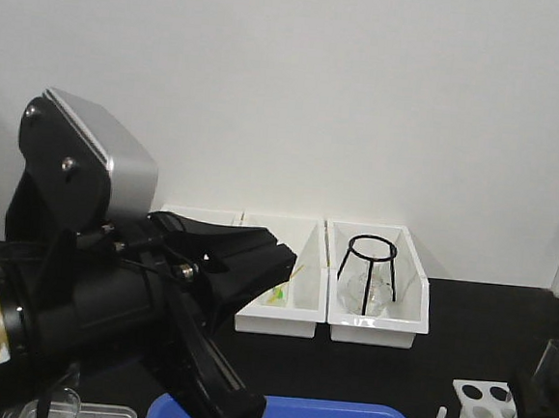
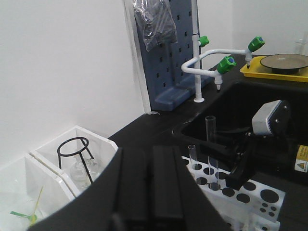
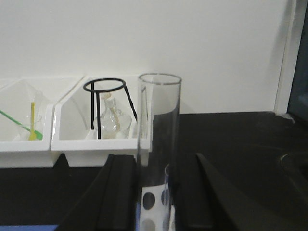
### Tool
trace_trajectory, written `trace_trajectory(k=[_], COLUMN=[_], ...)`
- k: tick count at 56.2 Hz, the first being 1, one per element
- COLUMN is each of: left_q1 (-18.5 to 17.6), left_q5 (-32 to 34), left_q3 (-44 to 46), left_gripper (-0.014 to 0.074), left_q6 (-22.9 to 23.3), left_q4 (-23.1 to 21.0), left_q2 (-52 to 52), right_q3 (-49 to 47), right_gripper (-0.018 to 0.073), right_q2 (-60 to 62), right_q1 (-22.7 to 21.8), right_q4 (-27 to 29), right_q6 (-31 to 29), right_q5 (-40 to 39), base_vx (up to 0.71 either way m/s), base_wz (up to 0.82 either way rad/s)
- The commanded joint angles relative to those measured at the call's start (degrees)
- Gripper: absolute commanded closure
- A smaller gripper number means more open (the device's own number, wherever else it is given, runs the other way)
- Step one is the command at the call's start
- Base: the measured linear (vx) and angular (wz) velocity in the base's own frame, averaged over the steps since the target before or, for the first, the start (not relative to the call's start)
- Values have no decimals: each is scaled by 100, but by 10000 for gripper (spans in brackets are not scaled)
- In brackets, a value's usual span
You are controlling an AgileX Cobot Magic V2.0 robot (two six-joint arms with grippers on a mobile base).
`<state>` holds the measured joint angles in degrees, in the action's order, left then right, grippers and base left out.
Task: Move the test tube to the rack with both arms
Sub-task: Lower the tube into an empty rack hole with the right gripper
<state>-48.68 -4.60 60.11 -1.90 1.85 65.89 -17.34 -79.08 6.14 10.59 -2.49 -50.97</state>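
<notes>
Right gripper (image 3: 159, 161): both black fingers (image 3: 120, 192) pressed against the sides of the test tube (image 3: 159, 120), clamped on its lower half. Tube stands upright, open rim up, clear and empty. Rack holes show through the glass near its foot. From the left wrist view the tube hangs over the near rows of the white rack (image 2: 230, 204); its lower end is down at the top plate, but I cannot tell whether it sits in a hole. A second tube (image 2: 192, 155) stands in the rack just beside it. Left gripper (image 2: 150, 153): fingers drawn close together, only a thin slit between, nothing held. It is raised well above the black counter (image 1: 483, 327) and points toward the rack. Left arm (image 1: 69, 299) fills the front view, with its silver-grey housing (image 1: 118, 162) on top. Behind, against the wall, is a white bin (image 1: 374, 333) holding a black wire tripod (image 1: 367, 264) with a small glass flask (image 3: 110, 125) under it. A blue tray (image 1: 282, 417) lies at the near edge.
</notes>
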Motion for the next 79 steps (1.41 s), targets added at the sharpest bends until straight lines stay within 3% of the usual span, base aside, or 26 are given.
trace_trajectory(k=[1, 9, 51, 64, 79], left_q1=[-20, -20, -20, -20, -20], left_q5=[502, 492, 492, 492, 492], left_q3=[161, 161, 161, 161, 161], left_gripper=[594, 594, 594, 594, 594], left_q6=[7, 7, 7, 7, 7], left_q4=[-12, -12, -12, -12, -12], left_q2=[-116, -116, -116, -116, -116], right_q3=[-162, -162, -162, -162, -162], right_gripper=[568, 568, 554, 440, 198], right_q2=[-73, -387, -918, -918, -896], right_q1=[-44, -44, -44, -44, -44], right_q4=[-284, -487, -481, -481, -481], right_q6=[2, 2, 18, 18, 32], right_q5=[-657, -745, -1011, -1016, -1016], base_vx=[0, 0, 0, 0, 0], base_wz=[0, 0, 0, 0, 0])
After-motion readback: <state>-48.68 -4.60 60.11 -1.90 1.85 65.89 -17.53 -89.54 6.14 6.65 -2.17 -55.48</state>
